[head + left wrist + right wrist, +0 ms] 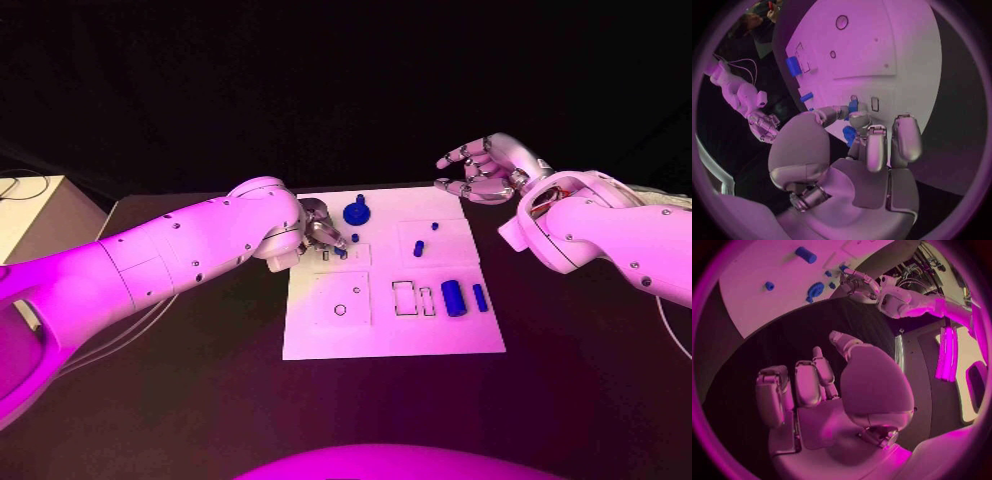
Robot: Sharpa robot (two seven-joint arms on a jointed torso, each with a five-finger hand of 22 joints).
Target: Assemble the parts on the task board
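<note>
Robot hand on your left (315, 228) pinches a small blue part (852, 106) over the task board (433, 335), likely to seat it; right robot hand (488, 170) waits spread off-board.

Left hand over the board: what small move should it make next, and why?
Probably lower the small blue part that the left hand pinches into the slot below it. The fingertips already sit over the task board; the right hand waits open, off the board.

Left hand (313, 232) fingers pinched low, right hand (488, 168) raised, fingers curled apart
</note>
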